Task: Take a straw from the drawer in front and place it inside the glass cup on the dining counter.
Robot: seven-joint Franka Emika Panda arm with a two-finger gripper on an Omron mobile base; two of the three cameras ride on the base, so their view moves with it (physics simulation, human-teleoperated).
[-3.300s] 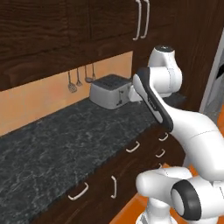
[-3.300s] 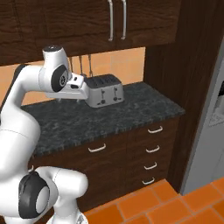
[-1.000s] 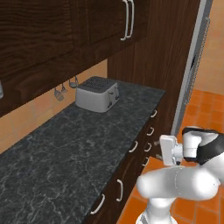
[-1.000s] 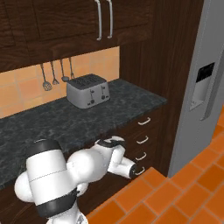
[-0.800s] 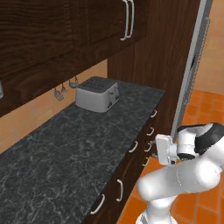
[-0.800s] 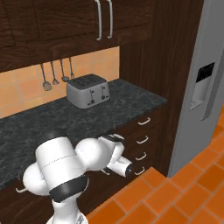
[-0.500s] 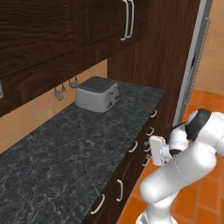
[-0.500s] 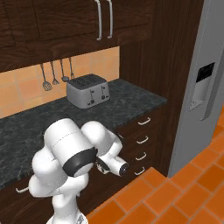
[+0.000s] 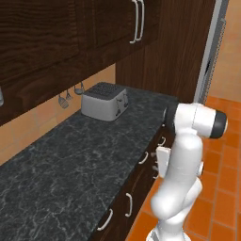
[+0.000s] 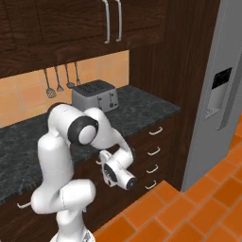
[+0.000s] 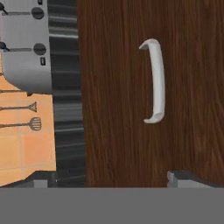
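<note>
A dark brown wood-grain drawer is shut, and its curved silver handle stands on end in the rolled hand view. My gripper is open and faces this front from a short distance, touching nothing. One fingertip shows at each side. In the left base view the hand hangs beside the top drawer's handle, just under the counter's edge. From the right base view the hand is low against the cabinet front. The straw is hidden. The glass cup and dining counter are out of view.
A black speckled counter carries a silver toaster. Utensils hang on the orange tile wall. A stack of several drawers lies right of the hand. A grey fridge stands at the far right, over orange floor tiles.
The arm has folded upright, and the hand has swung left, close to the cabinet front. The jaws stayed open. The base has held still over the last second.
</note>
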